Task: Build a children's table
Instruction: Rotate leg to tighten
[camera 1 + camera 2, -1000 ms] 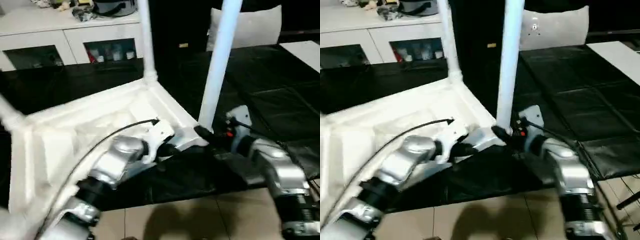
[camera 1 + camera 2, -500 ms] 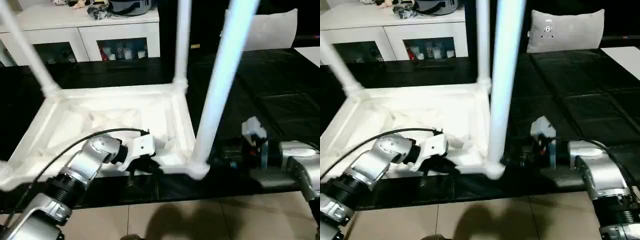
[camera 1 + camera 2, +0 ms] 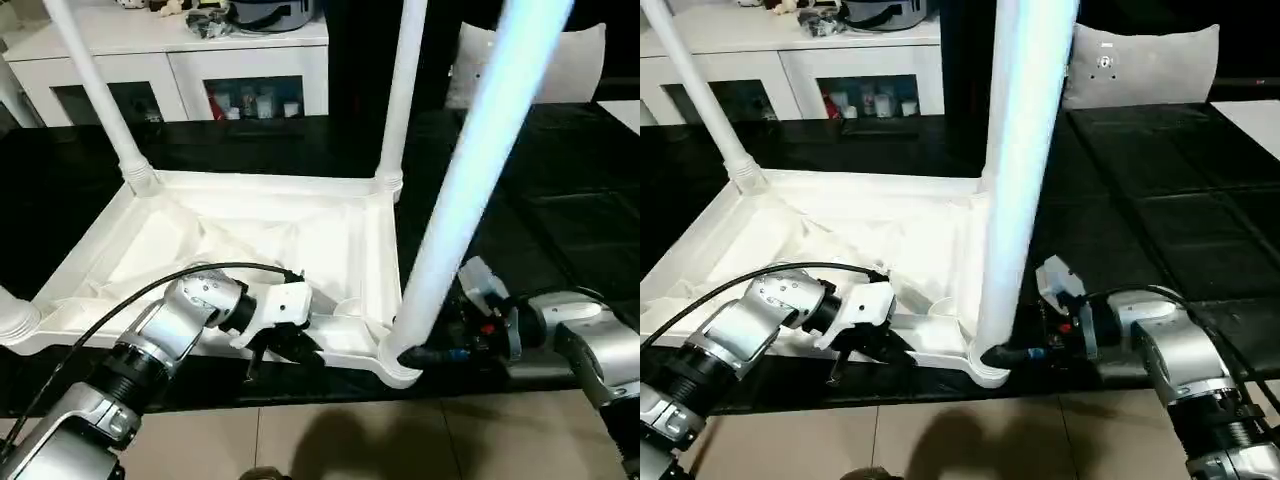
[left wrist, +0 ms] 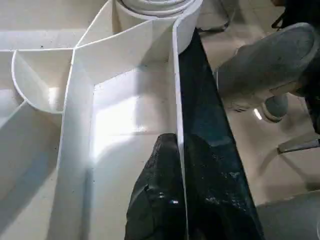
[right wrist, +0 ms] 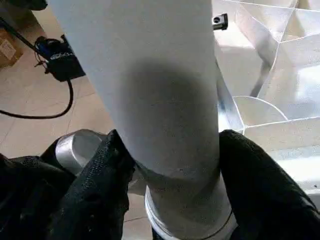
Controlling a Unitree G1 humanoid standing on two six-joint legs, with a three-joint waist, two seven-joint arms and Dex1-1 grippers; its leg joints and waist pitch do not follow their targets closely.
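Two black fingers of your right gripper flank the base of the nearest leg, one on each side just above its socket; in the right wrist view both pads press against the white tube, so it is clamped on that leg. Your left gripper is pressed together on the thin near rim of the table top, one finger inside the rim wall and the other outside it, pinching the wall between them.

The children's table lies upside down on the black mat, ribbed underside facing up, its near edge along the mat's near edge where the tiled floor begins. The clamped leg stands in the near right corner socket and rises out of the picture. Two more legs stand in the far corners, one at the far left and one at the far right. A fourth socket sits at the near left corner.

Beyond the mat's far edge you have the white cabinet with glass doors, and a grey cushion at the far right
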